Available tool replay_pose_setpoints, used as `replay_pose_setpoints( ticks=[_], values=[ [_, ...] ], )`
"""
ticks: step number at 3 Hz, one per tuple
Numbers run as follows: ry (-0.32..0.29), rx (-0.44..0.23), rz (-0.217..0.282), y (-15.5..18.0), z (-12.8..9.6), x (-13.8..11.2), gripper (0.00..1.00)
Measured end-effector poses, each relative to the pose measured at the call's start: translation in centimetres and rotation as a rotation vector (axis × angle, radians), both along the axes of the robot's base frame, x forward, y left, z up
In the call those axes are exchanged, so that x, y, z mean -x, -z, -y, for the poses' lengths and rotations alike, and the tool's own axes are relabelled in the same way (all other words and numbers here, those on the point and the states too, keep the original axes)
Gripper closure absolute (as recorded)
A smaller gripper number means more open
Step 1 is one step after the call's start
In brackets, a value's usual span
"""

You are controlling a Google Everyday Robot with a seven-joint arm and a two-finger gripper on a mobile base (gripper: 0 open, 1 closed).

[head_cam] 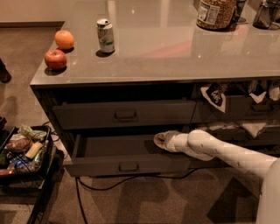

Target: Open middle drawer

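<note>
Under the table (pixel 175 57), the middle drawer (pixel 98 165) stands pulled out. The end effector (pixel 162 140) hangs over its right inside part, and its opening cannot be told.

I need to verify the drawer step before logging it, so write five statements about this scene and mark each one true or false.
1. The middle drawer stands open, its shallow interior showing. True.
2. The gripper rests up on the countertop. False: it is low, over the right part of the open middle drawer.
3. A can stands upright on the countertop. True.
4. The apple and the orange lie inside the middle drawer. False: both sit on the countertop's left corner.
5. A jar stands towards the countertop's far right. True.
</note>
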State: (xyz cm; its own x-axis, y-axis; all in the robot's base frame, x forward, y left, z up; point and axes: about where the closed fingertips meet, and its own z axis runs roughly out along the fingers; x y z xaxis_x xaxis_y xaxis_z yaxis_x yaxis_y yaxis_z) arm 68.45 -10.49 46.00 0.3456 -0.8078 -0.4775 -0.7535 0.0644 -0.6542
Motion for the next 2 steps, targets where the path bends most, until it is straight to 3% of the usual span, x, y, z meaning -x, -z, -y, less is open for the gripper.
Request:
replay_pose_setpoints(
  ticks=[1,2],
  values=[
    [0.0,0.0,0.0,0.0,0.0,0.0,1.0],
    [0.009,-0.006,-0.05,1.3,0.2,-0.1,1.0]
  ],
)
